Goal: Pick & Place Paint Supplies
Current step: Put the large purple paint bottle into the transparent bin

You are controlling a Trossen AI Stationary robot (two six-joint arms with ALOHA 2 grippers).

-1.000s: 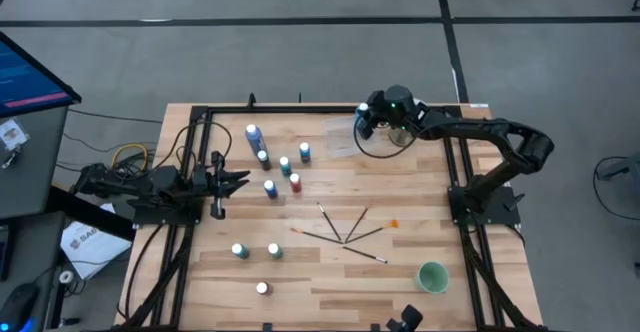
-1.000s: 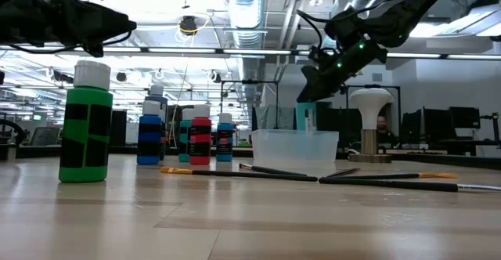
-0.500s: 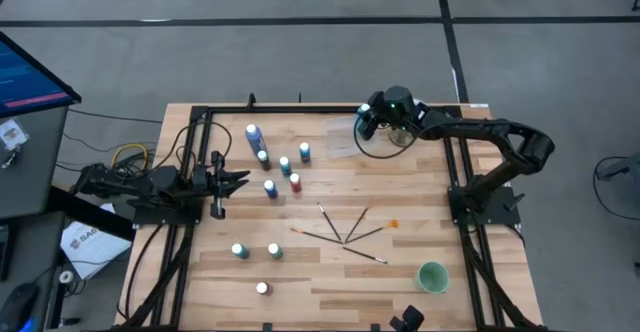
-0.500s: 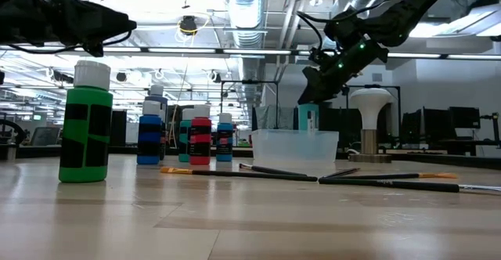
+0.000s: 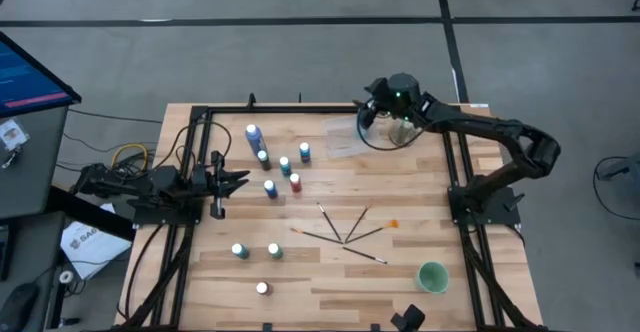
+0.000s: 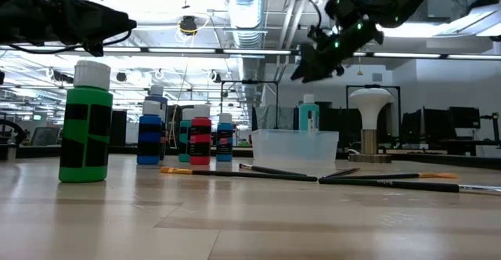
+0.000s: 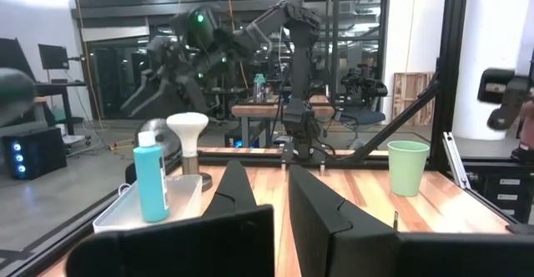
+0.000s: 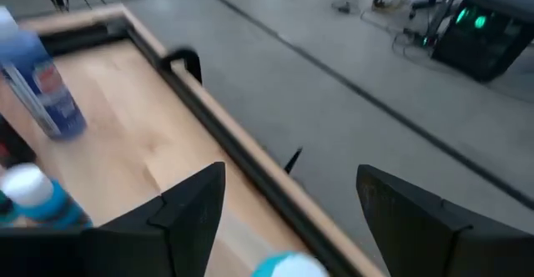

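A teal white-capped paint bottle (image 6: 308, 119) stands upright on its base in a clear tray (image 6: 295, 149) at the far right of the table, and shows again as the teal bottle (image 7: 152, 181) in the left wrist view. My right gripper (image 6: 309, 60) hangs open above it, holding nothing; its cap (image 8: 288, 267) shows below the spread fingers. Other paint bottles (image 5: 285, 165) stand mid-left and paintbrushes (image 5: 345, 232) lie mid-table. My left gripper (image 5: 243, 179) waits shut at the left, beside the bottles.
A white-topped stemmed stand (image 6: 370, 123) is to the right of the tray. A green cup (image 5: 432, 276) sits at the near right. Three bottles (image 5: 262, 288) stand near the front left. Black frame rails (image 5: 300, 109) run along the table's edges.
My right gripper has opened and let go of the teal bottle, which now stands in the clear tray. The gripper has then risen clear of it and drifted a little toward the far edge.
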